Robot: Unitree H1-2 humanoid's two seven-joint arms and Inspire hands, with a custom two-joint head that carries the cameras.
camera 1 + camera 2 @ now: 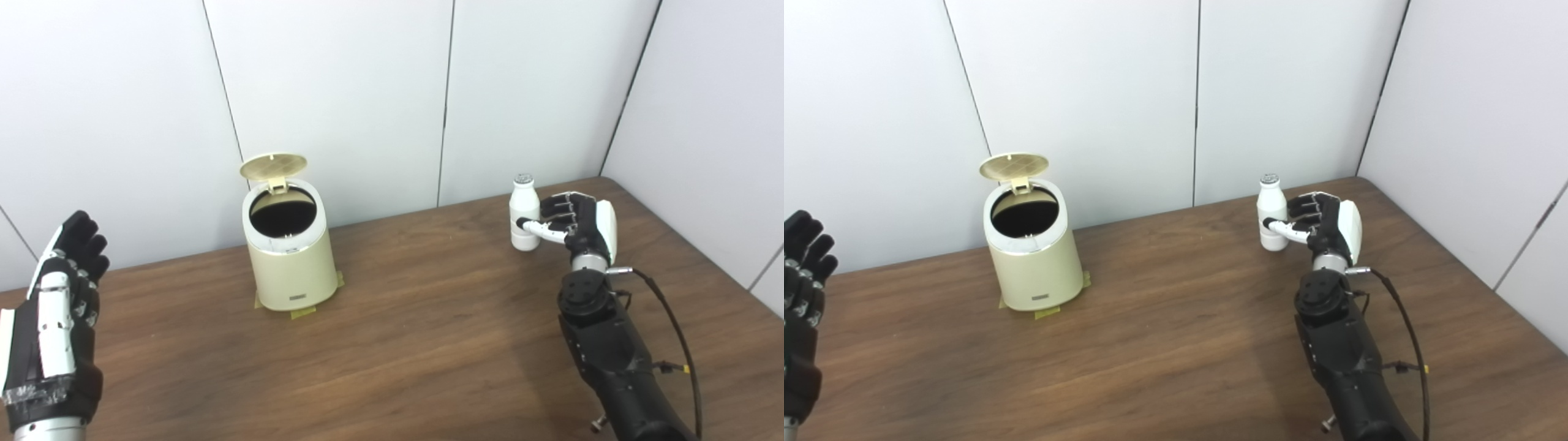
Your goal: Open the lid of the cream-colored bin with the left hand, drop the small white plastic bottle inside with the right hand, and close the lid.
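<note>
The cream-colored bin stands lid up on the wooden worktop, the left hand spread empty, the right hand curled around the upright white bottle well right of it.

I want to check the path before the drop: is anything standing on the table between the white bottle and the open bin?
Nothing visible does. The white bottle stands upright at the right robot hand, the cream-colored bin has its lid up, and only bare table lies between them.
</note>
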